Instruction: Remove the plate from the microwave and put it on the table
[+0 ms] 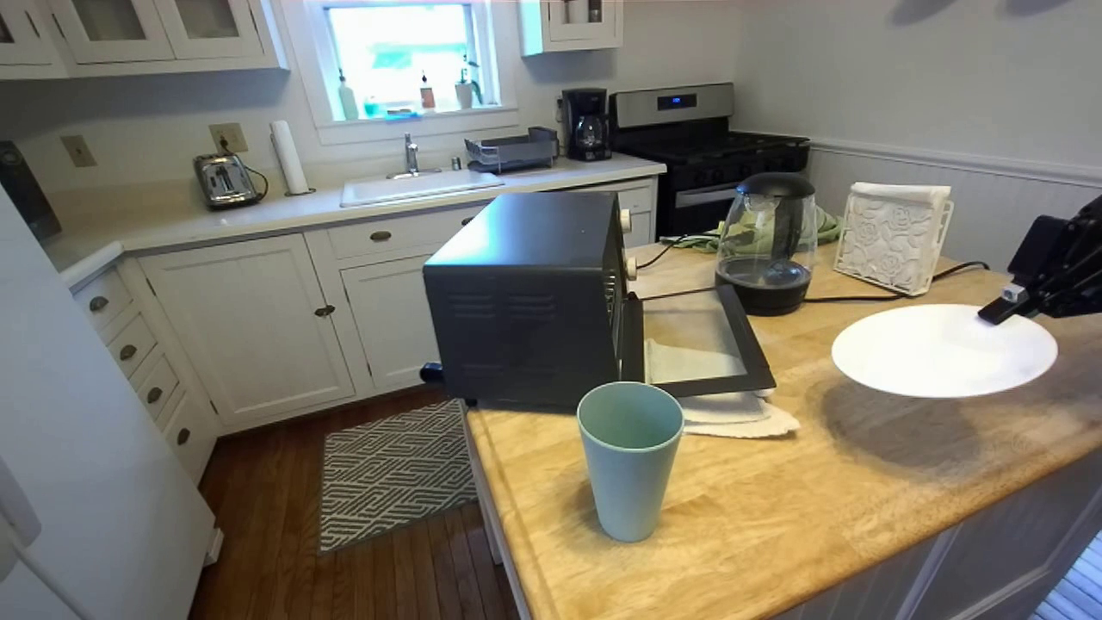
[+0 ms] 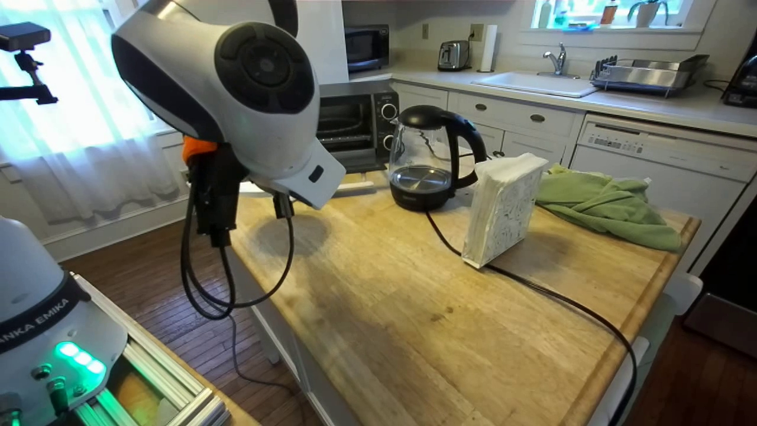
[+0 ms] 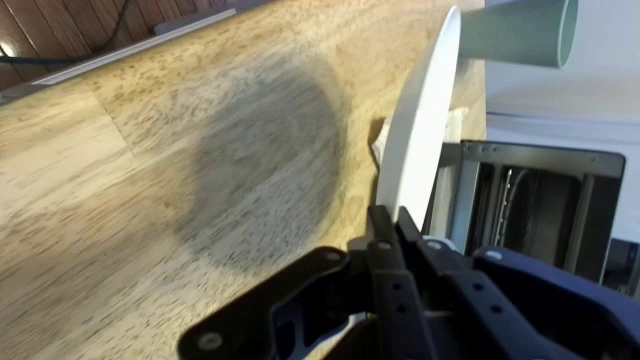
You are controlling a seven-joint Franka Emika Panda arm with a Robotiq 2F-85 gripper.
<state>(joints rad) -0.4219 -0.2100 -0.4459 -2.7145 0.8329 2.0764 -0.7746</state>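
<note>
While aloft, thin round plate (image 1: 938,353)

Bright with daylight from the window (image 1: 400,43) and the curtain (image 2: 89,130), burnt out nearly white there and on the plate (image 1: 938,349), dimmer on the floor (image 1: 275,517) below the edges of the table (image 1: 775,517). Darkened by a soft, round shadow (image 1: 895,435) just inside the edge nearest the base (image 2: 41,343), glossed on top of the microwave (image 1: 525,228), tinted green around the base's lights (image 2: 81,358). Blurred at the gripper (image 3: 392,212) in the wrist view, slanted and stretched at the fridge (image 1: 86,387) in an exterior view.
</note>
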